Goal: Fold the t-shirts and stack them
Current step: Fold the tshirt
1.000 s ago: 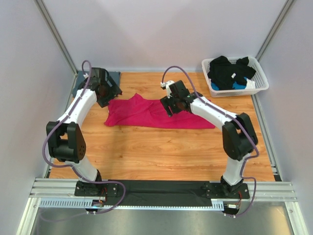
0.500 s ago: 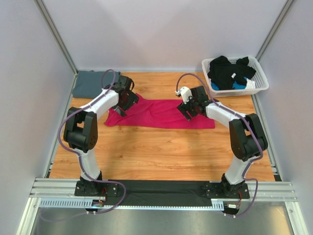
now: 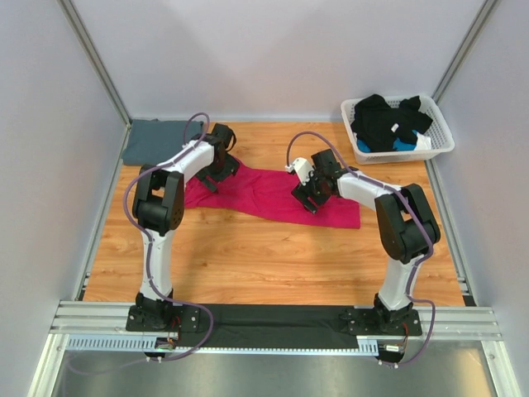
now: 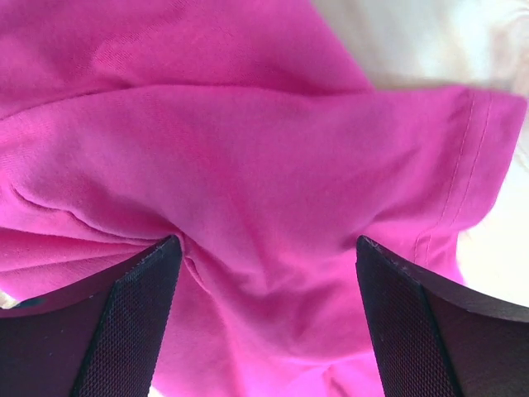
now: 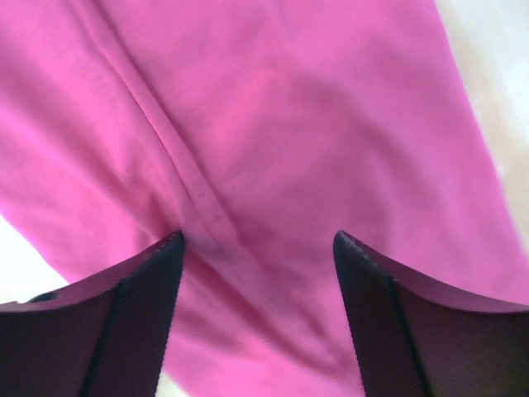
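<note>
Left wrist view: my left claw point(image 4: 266, 248) is spread wide open, fingers point(image 4: 132, 331) down on the plain magenta-pink cloth t-shirt point(image 4: 273, 157), fabric puckered up between them. My right claw point(image 5: 258, 240) is open a little less wide over a seam of that same shirt. It's sprawled across the middle of the wooden counter point(image 3: 273, 248); the folded slate blue-grey t-shirt point(image 3: 153, 141) sits in the far-left corner.

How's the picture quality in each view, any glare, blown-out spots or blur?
Top view: even light, sharp, no strong glare on the shirt. Left wrist: table blown out to near white, shirt sharp, creases shaded. Right wrist: shirt slightly soft, table corners washed out too.
</note>
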